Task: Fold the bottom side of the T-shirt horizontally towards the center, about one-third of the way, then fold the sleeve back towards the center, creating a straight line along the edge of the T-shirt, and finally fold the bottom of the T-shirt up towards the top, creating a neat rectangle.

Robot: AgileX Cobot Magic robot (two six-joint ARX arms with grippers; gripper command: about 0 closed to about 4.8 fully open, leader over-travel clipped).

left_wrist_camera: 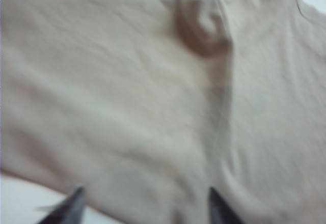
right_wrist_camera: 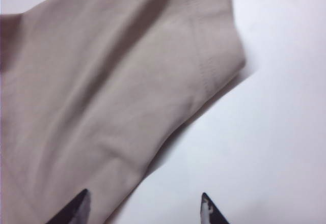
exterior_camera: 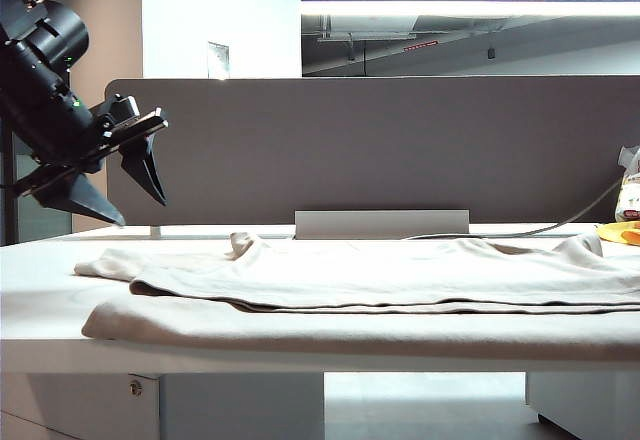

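The white worktop (exterior_camera: 40,300) is seen edge-on in the exterior view, backed by a grey partition panel (exterior_camera: 380,145). The T-shirt (exterior_camera: 400,280) is laid flat across the worktop, spanning nearly its whole width, with one layer folded over another; a long straight edge, presumably the bottom of the T-shirt (exterior_camera: 330,335), lies along the near edge of the worktop. No brand, label or print can be read on the fabric.

The left tool (exterior_camera: 118,188) is held in the air above the shirt's left end, clear of the fabric, its fingers spread and nothing pinched. In its wrist view the left tool (left_wrist_camera: 145,208) is over beige cloth.

The right tool (right_wrist_camera: 142,208) is spread likewise and empty, with a stitched sleeve hem (right_wrist_camera: 204,56) beyond it.

A small yellow object (exterior_camera: 622,232) rests at the worktop's far right.
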